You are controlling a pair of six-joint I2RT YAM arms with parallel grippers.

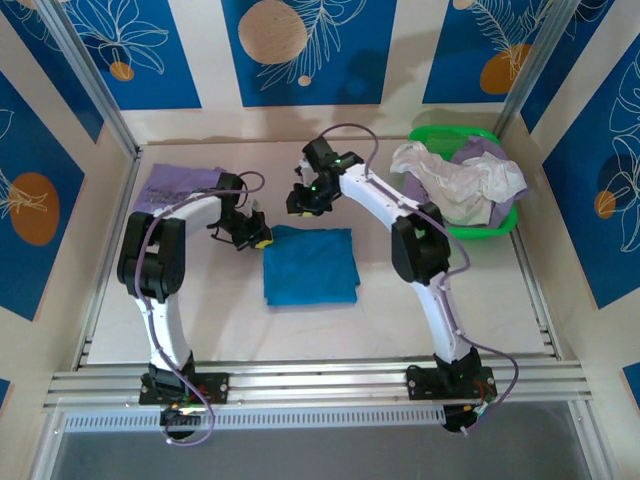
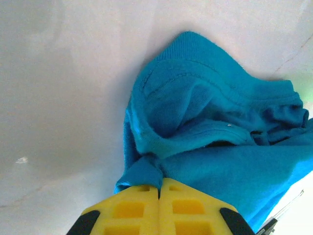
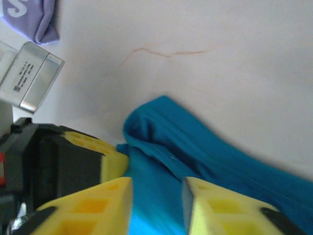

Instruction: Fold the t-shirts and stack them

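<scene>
Left gripper [image 1: 259, 240] [image 2: 159, 185] is clamped tight, its yellow fingers [image 2: 132, 210] pressed together on a pinch of the teal tee [image 1: 310, 265] [image 2: 220, 147] at that tee's far left corner. From the left wrist view the cloth bunches in folds just beyond the fingertips, with a ribbed hem curling over the top. Behind this arm, at the far left of the table [image 1: 480, 300], lies a purple tee [image 1: 180, 186] [image 3: 29, 14] with white lettering on it. It is partly hidden by the arm and well apart from the teal one. The teal tee sits mid-table between the two arms, folded to a rough square, flat but for the pinched corner. Right gripper [image 1: 302, 203] [image 3: 157, 188] hangs over that same corner, just beside the left one, its jaws a narrow way apart. Teal cloth shows in the gap between them; whether the fingers [image 3: 210, 205] touch it I cannot tell. At the far right stands a green basket [image 1: 485, 232], and a heap of tees [image 1: 460, 180], white, cream and lilac, spills over its rim.
</scene>
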